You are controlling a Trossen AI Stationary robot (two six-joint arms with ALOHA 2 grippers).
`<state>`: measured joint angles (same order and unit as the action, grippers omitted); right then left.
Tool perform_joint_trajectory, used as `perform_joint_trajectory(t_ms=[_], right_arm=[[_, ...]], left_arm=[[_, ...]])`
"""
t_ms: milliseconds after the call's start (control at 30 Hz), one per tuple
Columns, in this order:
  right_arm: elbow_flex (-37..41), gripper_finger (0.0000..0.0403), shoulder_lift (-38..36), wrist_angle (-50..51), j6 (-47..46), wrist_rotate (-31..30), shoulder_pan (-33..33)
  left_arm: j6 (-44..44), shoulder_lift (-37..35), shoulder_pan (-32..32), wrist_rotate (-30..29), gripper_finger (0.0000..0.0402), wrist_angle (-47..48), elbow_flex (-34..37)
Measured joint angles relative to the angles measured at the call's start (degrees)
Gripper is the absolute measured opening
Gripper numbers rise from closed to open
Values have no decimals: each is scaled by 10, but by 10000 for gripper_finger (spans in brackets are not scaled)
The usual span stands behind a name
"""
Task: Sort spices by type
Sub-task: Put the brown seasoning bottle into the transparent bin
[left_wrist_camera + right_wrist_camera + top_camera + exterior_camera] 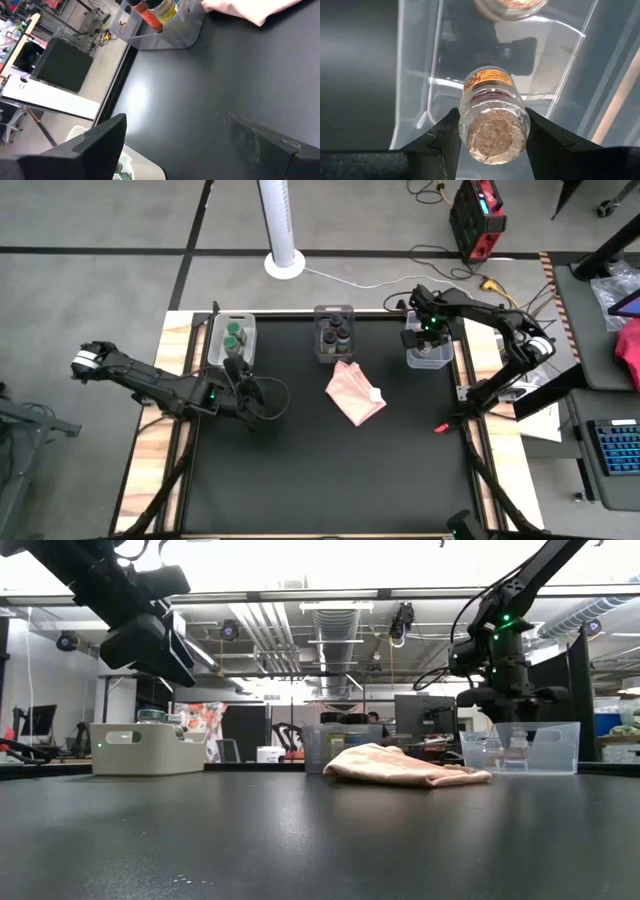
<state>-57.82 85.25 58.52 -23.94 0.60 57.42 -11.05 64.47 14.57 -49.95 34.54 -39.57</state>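
Nearest the camera side of the dark counter (pixel 320 470): bare mat, no jars loose on it. A little farther in, left pincer (pixel 247 392) hovering over the mat just in front of the white bin (pixel 232 337), fingers spread wide and empty, as the left wrist view confirms. At mid-counter, a crumpled pink cloth (pixel 354 393) lying alone, not part of the sorting; to its right, near the counter's edge, a small red scrap (pixel 440 427), too small to identify. Along the far edge, three bins in a row. In the white bin, two green-lidded jars (pixel 232 336) standing together. In the middle clear bin (pixel 334 332), dark-lidded jars (pixel 336 333), apparently two, though the count is hard to settle from above. At the right clear bin (pixel 429 356), right pincer (pixel 413 338) lowered over the bin's middle to far part, jaws set narrow around a cork-topped jar (pixel 492 121) with an orange label, gripped across its glass body; below it in the right wrist view, the bin's clear floor, and another jar (pixel 510 7) already resting inside. Judged from this: sorting nearly done, green and dark types already grouped, the last tan-lidded jar poised over its bin but not yet released. Remaining: setting that jar down beside its match, opening, and lifting clear without tipping either one.
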Motion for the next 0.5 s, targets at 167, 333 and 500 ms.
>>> perform_joint_trajectory(t_ms=[167, 333, 500], right_arm=[[10, 169, 0, -14, 0, 0, 4], [10, 186, 0, -16, 0, 1, 4], [10, 199, 0, -21, 0, 1, 4]], left_arm=[[0, 0, 0, 0, 320, -1, 0], [0, 0, 0, 0, 320, -2, 0], [0, 0, 0, 0, 320, -2, 0]])
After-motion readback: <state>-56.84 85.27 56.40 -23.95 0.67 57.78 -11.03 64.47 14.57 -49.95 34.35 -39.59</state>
